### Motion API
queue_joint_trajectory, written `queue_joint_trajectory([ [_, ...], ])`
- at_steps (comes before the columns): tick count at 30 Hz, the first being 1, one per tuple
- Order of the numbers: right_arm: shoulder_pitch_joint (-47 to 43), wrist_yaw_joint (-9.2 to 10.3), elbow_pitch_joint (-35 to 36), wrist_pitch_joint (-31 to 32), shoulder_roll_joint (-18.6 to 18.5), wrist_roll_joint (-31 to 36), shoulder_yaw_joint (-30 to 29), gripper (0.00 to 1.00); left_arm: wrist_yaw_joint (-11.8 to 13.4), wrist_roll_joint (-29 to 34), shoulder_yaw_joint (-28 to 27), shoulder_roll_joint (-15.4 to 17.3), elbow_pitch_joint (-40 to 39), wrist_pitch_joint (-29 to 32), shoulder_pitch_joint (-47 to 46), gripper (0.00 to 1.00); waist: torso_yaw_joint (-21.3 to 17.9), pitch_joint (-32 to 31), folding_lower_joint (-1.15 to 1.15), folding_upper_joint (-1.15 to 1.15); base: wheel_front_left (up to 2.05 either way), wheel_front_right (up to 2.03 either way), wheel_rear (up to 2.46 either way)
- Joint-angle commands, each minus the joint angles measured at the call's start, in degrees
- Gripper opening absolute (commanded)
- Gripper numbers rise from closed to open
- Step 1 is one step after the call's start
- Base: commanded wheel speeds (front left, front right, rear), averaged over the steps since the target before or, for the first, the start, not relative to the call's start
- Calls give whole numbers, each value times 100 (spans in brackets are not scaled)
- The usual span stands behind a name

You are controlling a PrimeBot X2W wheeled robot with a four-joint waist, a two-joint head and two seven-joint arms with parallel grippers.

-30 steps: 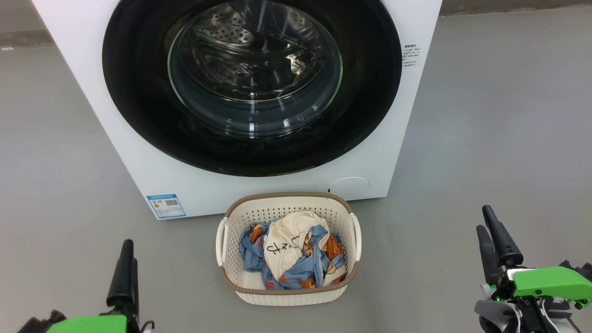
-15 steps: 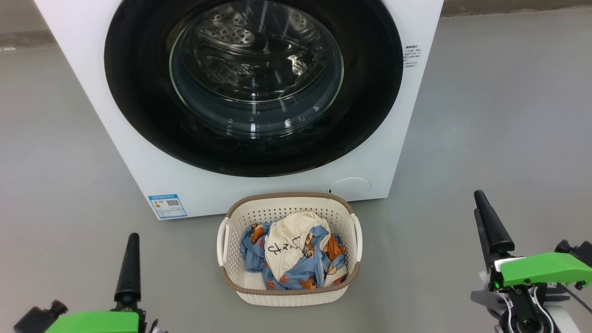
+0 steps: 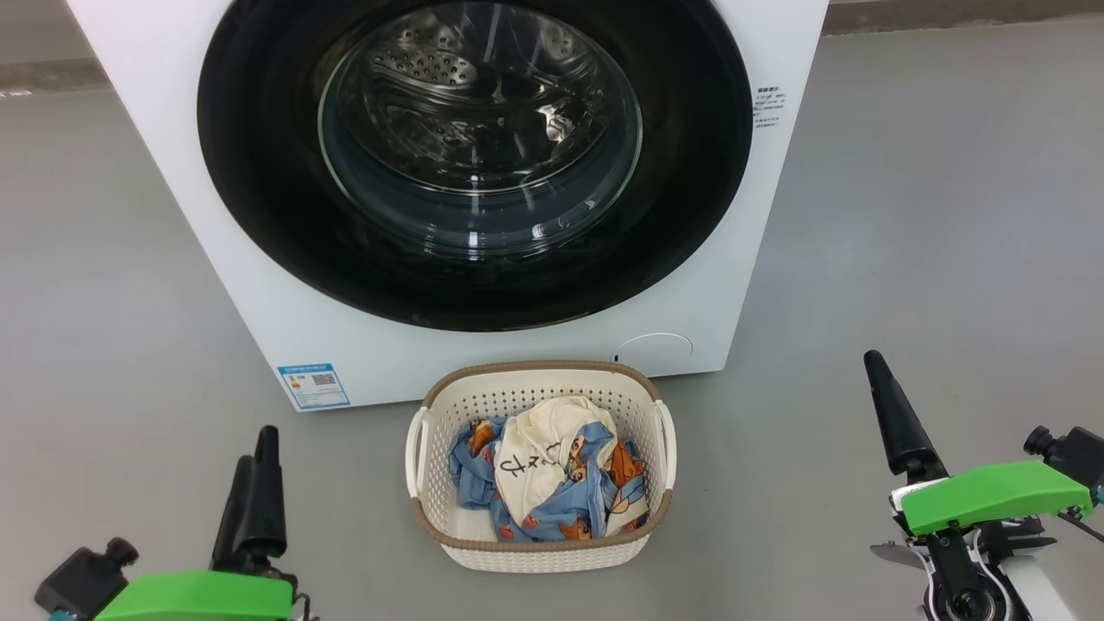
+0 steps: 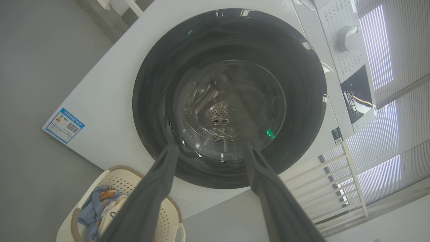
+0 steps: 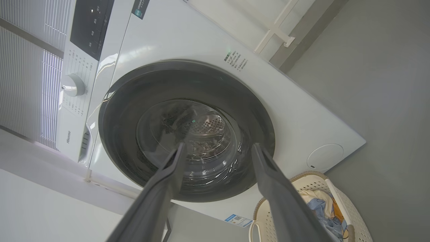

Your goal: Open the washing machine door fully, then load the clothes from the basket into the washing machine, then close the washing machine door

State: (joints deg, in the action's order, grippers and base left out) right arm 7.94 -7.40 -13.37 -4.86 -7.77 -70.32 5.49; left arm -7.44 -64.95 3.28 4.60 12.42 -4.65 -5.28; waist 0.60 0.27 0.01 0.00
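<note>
The washing machine door (image 3: 259, 172) is shut. The basket (image 3: 535, 369) of clothes (image 3: 552, 470) sits just in front. The left gripper (image 4: 210, 146) and right gripper (image 5: 218, 145) are wide open and hold nothing

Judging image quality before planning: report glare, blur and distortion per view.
Head view: sharp, evenly lit, glare streaks on the washing machine door. Left wrist view: blinds blown out, left tool fingers soft. Right wrist view: right tool fingers soft.
</note>
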Motion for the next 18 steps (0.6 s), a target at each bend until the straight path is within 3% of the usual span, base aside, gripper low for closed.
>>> queue_joint_trajectory([
  [1,280,-5,111,-82,-108,203,88,100,-3,201,-62,118,-138,-89,-299,100,1,-2,-1,0,0,0,0],
  [18,493,-6,-272,-370,-226,2338,340,100,-3,1966,-5,137,-39,-381,-391,100,41,10,-1,0,0,0,0],
])
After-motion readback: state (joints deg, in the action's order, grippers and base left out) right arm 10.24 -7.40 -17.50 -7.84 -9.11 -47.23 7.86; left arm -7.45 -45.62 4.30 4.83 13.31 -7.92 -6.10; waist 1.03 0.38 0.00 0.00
